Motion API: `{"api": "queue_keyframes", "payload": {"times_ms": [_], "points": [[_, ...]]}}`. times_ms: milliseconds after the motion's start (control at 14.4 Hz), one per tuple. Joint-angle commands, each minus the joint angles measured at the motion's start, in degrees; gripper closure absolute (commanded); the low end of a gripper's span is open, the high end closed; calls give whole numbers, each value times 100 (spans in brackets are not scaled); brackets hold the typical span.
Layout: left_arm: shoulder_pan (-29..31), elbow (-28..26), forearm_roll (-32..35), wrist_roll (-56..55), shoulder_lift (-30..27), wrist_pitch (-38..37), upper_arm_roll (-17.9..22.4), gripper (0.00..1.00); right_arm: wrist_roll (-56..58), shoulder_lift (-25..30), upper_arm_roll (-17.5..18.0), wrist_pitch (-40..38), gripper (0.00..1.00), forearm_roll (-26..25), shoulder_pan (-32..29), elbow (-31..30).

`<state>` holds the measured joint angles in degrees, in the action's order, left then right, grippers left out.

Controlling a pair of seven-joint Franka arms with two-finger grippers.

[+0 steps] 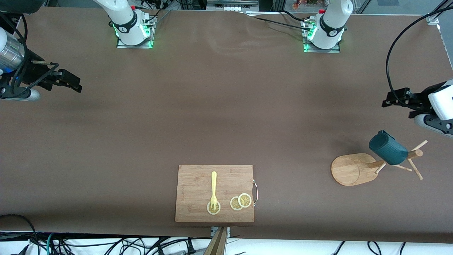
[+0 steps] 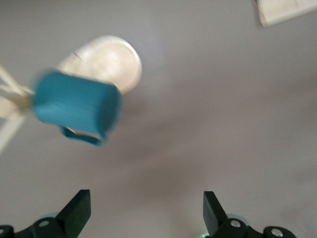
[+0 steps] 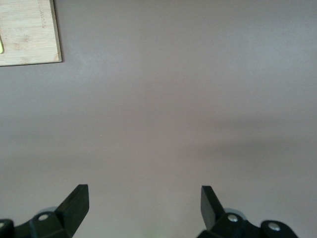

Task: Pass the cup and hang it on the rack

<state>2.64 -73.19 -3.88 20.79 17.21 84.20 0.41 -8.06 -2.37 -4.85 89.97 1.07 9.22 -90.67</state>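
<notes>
Right gripper (image 1: 76,85) is up over bare table toward the right arm's end, well apart from the rack (image 1: 354,169), jaws wide, empty, waiting. Cutting board (image 1: 214,193) holds a fork (image 1: 213,189) and lemon slices (image 1: 240,202). Cup (image 1: 388,147) hangs on the rack's peg; inside partly visible. Left gripper (image 1: 389,101) is above the rack, spread, empty. Looks done; best back straight off, clear of the pegs.

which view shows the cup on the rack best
The front view: the cup is sharp and whole, hanging on the rack. The left wrist view shows it blurred, with its handle. The right wrist view misses it.
</notes>
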Motion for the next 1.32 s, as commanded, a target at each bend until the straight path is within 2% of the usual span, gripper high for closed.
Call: {"api": "queue_keyframes", "payload": {"times_ms": [0, 209, 417, 1252], "points": [[-53, -160, 291, -83, -428, 527, -128, 0, -38, 26, 2, -76, 0, 78, 19, 76], [-88, -475, 423, -1221, -893, 257, -216, 0, -38, 26, 2, -76, 0, 78, 19, 76], [-115, -503, 370, -2454, -1053, -123, -383, 0, -38, 26, 11, -85, 0, 78, 28, 76], [-229, -441, 388, -2492, -807, -264, -410, 0, -47, 26, 11, -93, 0, 86, 63, 76]]}}
